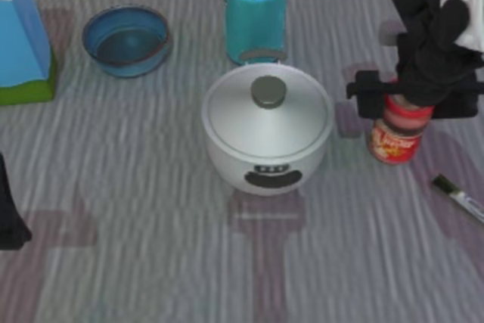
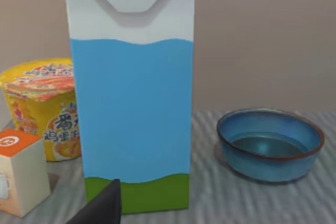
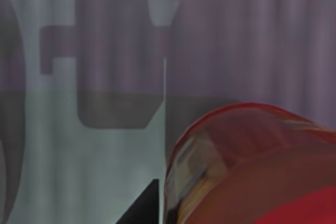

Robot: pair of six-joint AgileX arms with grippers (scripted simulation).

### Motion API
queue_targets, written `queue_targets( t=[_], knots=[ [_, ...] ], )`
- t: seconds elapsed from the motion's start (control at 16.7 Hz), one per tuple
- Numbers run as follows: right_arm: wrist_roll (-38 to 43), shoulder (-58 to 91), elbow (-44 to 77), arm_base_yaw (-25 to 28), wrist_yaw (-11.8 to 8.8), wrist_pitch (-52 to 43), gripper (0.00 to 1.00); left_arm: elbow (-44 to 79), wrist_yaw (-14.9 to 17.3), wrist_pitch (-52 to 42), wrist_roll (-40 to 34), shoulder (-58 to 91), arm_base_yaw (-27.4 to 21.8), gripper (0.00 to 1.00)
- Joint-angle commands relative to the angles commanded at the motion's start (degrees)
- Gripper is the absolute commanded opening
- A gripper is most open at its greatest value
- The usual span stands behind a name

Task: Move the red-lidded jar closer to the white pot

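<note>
The red-lidded jar (image 1: pixel 395 140) stands just right of the white pot (image 1: pixel 266 128), with a small gap between them. My right gripper (image 1: pixel 408 104) sits over the jar's top and partly hides the lid, shut on the jar. In the right wrist view the jar (image 3: pixel 252 166) fills the near corner, and one dark fingertip (image 3: pixel 149 203) presses against its side. The white pot has a domed lid with a grey knob (image 1: pixel 268 91). My left gripper (image 1: pixel 7 217) is parked at the table's left edge, open, with one finger (image 2: pixel 107 203) showing in its wrist view.
A teal-and-blue bottle (image 1: pixel 255 13) stands right behind the pot. A blue bowl (image 1: pixel 125 39) sits at the back left, beside a tall blue carton (image 1: pixel 23 35). A pen (image 1: pixel 458 198) lies at the front right. The left wrist view also shows a noodle cup (image 2: pixel 44 103) and a small box (image 2: pixel 18 171).
</note>
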Motion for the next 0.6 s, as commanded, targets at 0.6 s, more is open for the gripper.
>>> queue_targets(
  t=[0.6],
  knots=[
    [0.0, 0.0, 0.0, 0.0, 0.0, 0.0, 1.0, 0.0, 0.0, 0.0, 0.0, 0.0, 0.0, 1.0]
  ],
)
